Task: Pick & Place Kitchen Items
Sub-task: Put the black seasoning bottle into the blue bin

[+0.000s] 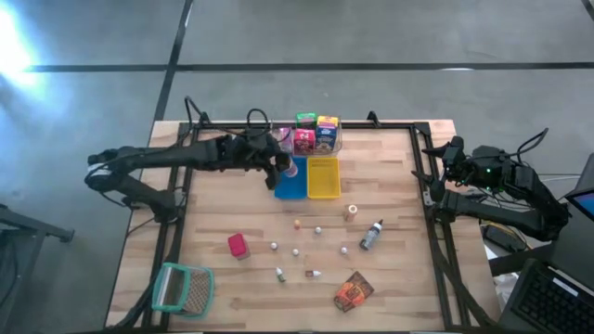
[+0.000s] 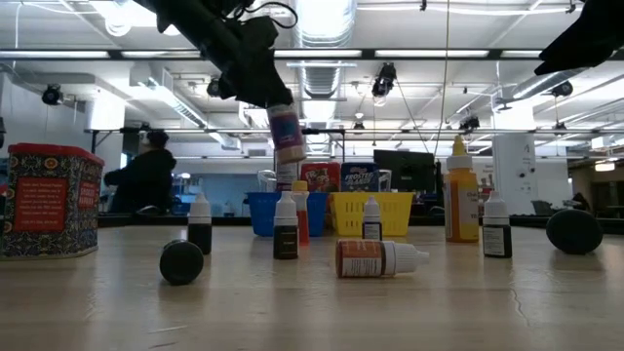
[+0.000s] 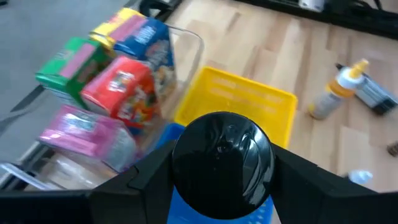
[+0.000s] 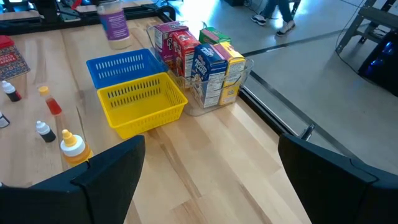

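Observation:
My left gripper [image 1: 282, 167] reaches from the table's left and is shut on a jar [image 2: 287, 132] with a black lid and a purple label. It holds the jar in the air over the blue tray [image 1: 290, 188]. The right wrist view shows the jar [image 4: 114, 22] above that tray's far side. Loose on the table lie a red can [image 1: 238, 245], a small grey bottle [image 1: 371, 234], an orange packet [image 1: 353, 292] and several tiny pale pieces [image 1: 296, 250]. My right gripper [image 4: 211, 168] waits open at the table's right edge, with nothing between its fingers. My left gripper pinches the jar's top end between its two fingers, one on each side of the black lid [image 3: 181, 168]. The fingers slant down from the table's left. The jar is lifted clear and nearly upright, lid up, its labelled body [image 2: 288, 136] below the fingers.
A yellow tray [image 1: 323, 176] stands right of the blue one. Behind both is a clear tub [image 3: 193, 37] packed with upright boxes [image 1: 316, 133]. A teal-rimmed mesh basket [image 1: 181, 288] sits at the near left corner. Small dropper bottles [image 2: 285, 229] stand mid-table.

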Controlling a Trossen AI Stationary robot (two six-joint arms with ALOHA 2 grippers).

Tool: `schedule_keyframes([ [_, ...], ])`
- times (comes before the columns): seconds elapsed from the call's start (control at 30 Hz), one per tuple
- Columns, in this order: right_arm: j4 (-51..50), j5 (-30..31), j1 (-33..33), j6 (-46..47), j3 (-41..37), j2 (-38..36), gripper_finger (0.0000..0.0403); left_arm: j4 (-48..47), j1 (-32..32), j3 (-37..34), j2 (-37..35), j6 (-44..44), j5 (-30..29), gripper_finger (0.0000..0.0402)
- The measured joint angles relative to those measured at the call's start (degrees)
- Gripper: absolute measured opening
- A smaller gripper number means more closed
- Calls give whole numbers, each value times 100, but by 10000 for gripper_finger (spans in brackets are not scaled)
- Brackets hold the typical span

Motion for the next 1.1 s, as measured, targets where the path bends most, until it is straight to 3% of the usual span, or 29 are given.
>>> schedule_keyframes([
  [0.4, 0, 1, 2, -2, -2, 0, 364, 8, 396, 153, 293, -62, 111, 220],
  [1.1, 0, 2, 2, -2, -2, 0, 363, 699, 612, 153, 1845, -158, 322, 220],
])
